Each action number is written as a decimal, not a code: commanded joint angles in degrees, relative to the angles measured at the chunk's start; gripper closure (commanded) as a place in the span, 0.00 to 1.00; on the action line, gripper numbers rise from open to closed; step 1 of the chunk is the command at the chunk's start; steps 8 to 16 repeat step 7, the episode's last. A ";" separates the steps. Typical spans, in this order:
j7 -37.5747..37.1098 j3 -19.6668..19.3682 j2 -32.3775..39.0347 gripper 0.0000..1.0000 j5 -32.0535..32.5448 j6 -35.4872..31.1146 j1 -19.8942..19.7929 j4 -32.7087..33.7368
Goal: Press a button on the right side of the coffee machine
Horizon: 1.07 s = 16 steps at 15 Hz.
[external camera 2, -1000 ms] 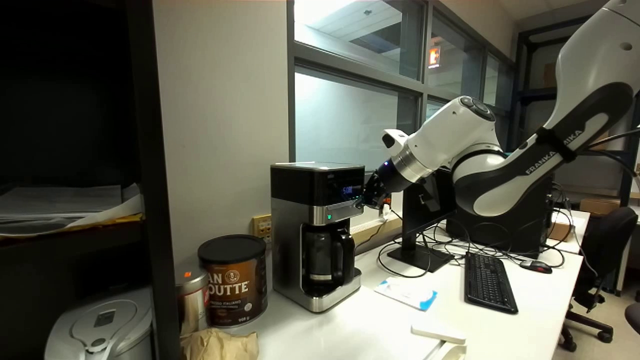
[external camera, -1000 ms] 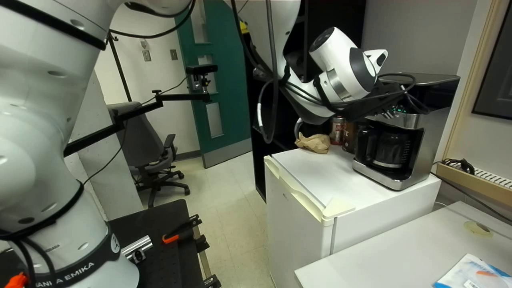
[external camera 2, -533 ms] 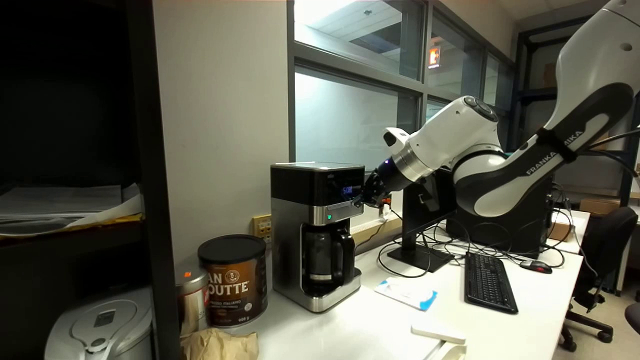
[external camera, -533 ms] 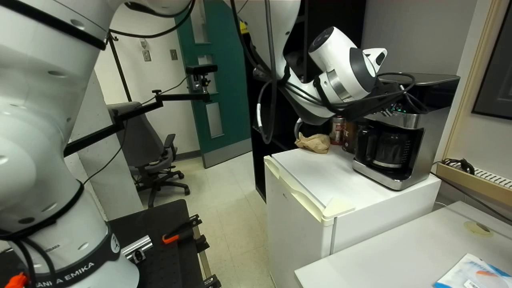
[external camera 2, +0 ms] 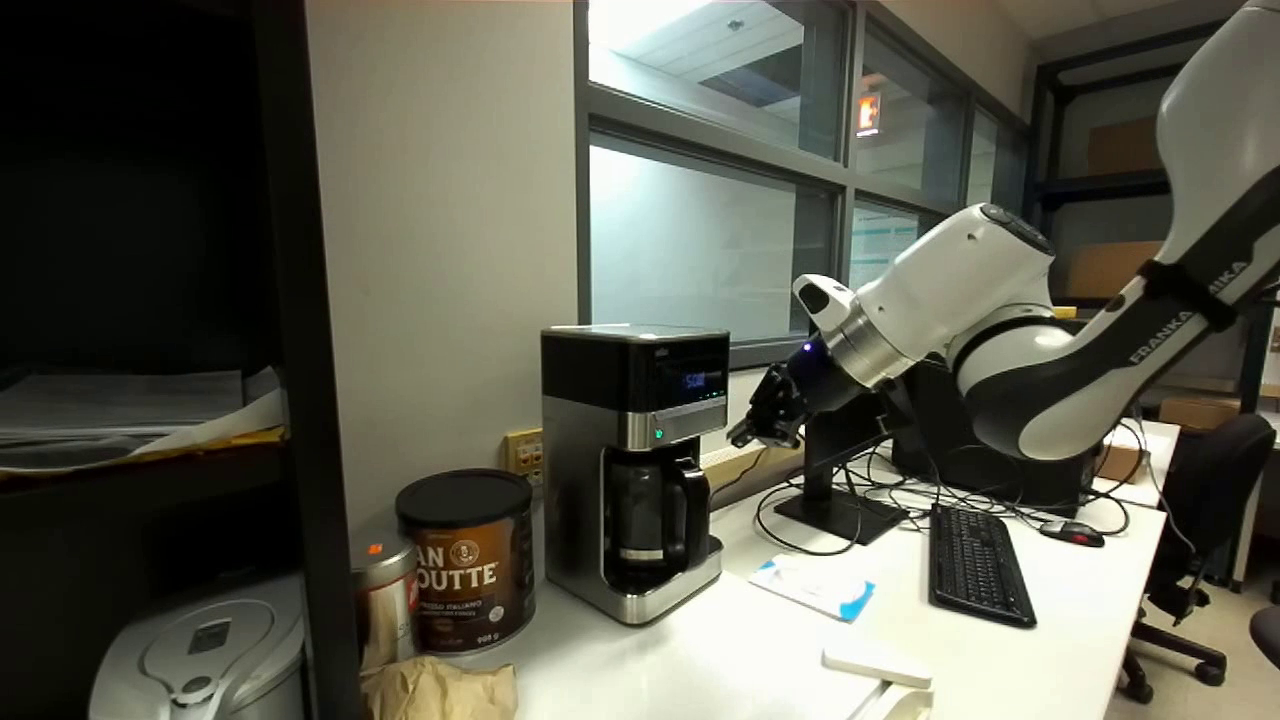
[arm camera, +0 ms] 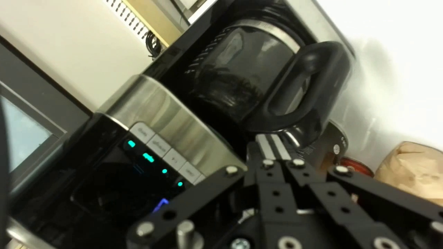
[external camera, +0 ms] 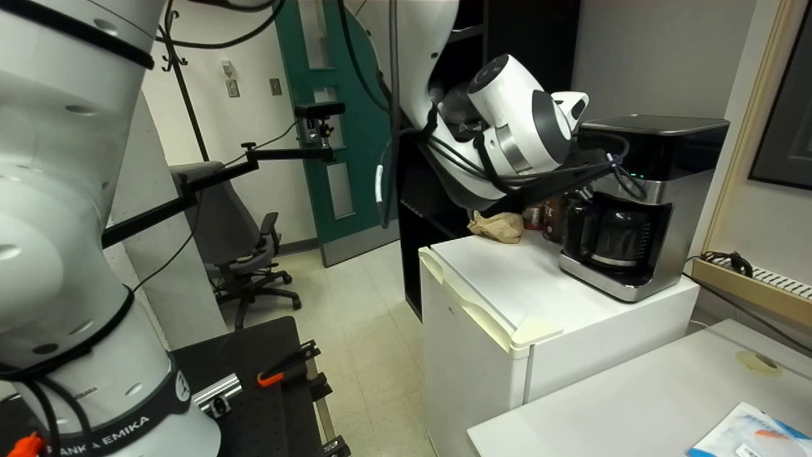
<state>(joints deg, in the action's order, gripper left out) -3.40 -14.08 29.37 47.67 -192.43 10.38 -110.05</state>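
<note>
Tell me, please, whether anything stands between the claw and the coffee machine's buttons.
Nothing visible does: in the wrist view, no object separates the claw from the button row; only the claw's linkage partly hides one end.

In an exterior view a boxy white mini-fridge (external camera: pixel 469 362) stands right of centre, and a white bench (external camera: pixel 609 406) fills the lower right, carrying a flat white-and-blue packet (external camera: pixel 742 431). A tall green door (external camera: pixel 360 152) rises to the top edge left of centre, with a grey wheeled office chair (external camera: pixel 222 222) to its left. In an exterior view, at lower left, a brown cylindrical coffee can (external camera 2: pixel 465 570) with a black lid stands just beside a slimmer silver-and-red metal can (external camera 2: pixel 385 605); a crumpled tan paper bag (external camera 2: pixel 440 690) lies at the bottom edge. At lower right, a long black keyboard (external camera 2: pixel 980 565) and a small black mouse (external camera 2: pixel 1070 533) rest on the bench.
</note>
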 commanded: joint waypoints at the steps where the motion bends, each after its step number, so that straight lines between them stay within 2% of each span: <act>1: -0.77 1.44 -8.70 1.00 1.99 0.70 -0.19 -11.71; 4: -1.17 5.19 -13.46 1.00 2.87 2.19 -2.36 -19.00; 5: 4.26 8.59 -15.27 1.00 -2.64 2.88 -4.37 -22.66; 6: 4.58 9.82 -16.22 1.00 -3.73 2.91 -5.00 -24.78; 7: 0.08 11.83 -16.79 1.00 0.49 3.27 -7.07 -25.75; 16: 0.08 11.83 -16.79 1.00 0.49 3.27 -7.07 -25.75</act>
